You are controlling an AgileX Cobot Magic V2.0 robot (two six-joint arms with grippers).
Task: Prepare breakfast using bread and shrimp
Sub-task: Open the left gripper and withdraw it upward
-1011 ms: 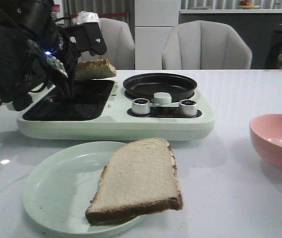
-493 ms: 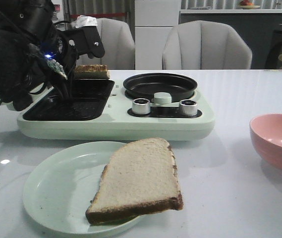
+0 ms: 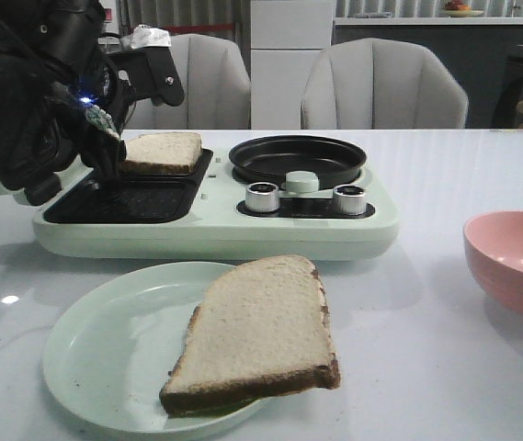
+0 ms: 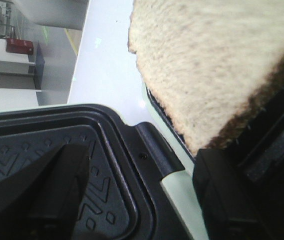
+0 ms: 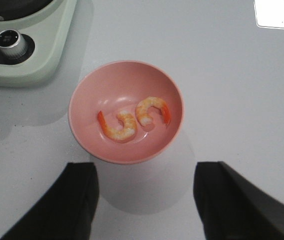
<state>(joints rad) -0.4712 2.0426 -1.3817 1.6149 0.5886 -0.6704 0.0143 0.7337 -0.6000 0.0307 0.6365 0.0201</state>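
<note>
Bread slice (image 3: 161,152) sits low over the grill plate (image 3: 123,200) at the left of the pale green cooker (image 3: 215,225), far edge tipped up a bit. Left gripper (image 3: 112,156) is letting go of its near-left edge; in the left wrist view one dark finger (image 4: 221,197) is right at the brown crust, slice (image 4: 216,65) filling the upper part. Can't tell if the slice touches the plate yet.

2nd slice (image 3: 259,333) lies flat on the green plate (image 3: 105,358) in front of the cooker, its crust end hanging just over the rim. Round black pan (image 3: 298,158) w/ two knobs (image 3: 262,197) takes the cooker's right half.

Right gripper (image 5: 146,195) hangs open above the pink bowl (image 5: 84,125), fingers wide apart, holding nothing. Two shrimp (image 5: 134,117) lie curled side by side in the bowl, on the table (image 3: 445,349) well right of the cooker.
</note>
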